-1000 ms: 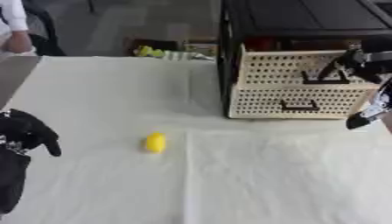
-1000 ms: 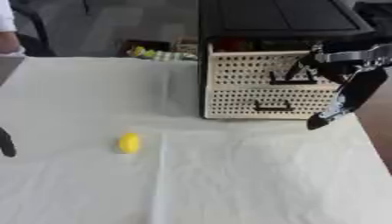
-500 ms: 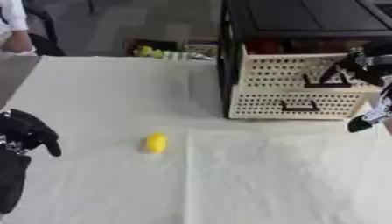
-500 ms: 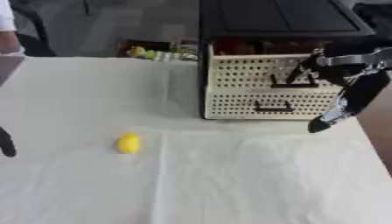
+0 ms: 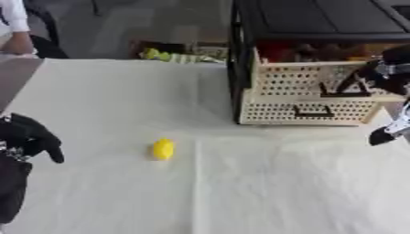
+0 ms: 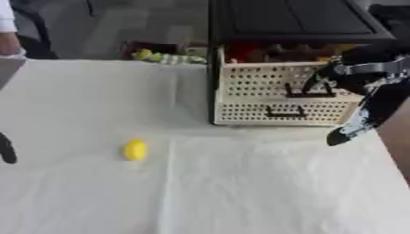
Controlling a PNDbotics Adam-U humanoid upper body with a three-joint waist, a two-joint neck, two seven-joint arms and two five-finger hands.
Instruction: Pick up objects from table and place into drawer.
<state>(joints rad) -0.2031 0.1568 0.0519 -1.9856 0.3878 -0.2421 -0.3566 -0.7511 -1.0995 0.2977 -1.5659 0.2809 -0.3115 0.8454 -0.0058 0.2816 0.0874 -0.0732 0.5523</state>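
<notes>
the right hand point(image 6: 352, 75) sits at the upper right of the frame, against the black handle point(image 6: 308, 91) of the upper drawer point(image 6: 272, 77). it seems to be hooked on that handle, but whether its fingers are curled round it or only resting there cannot be made out. a dark finger-like part hangs lower right, off the drawer unit's corner, touching nothing. the upper drawer stands a little forward of the lower drawer point(image 6: 276, 112), likely so that a thing can be dropped in from above; reddish and dark shapes show inside it, too dim to name.

the left hand point(image 5: 32, 139) rests at the left edge, mid-height, dark fingers curled downward and holding nothing, idle on the white cloth point(image 5: 240, 183).

the yellow object point(image 5: 163, 149), small and oval, lies alone on the cloth left of centre, well apart from both hands and from the black cabinet point(image 5: 320, 23); it looks like the thing to be picked up.
</notes>
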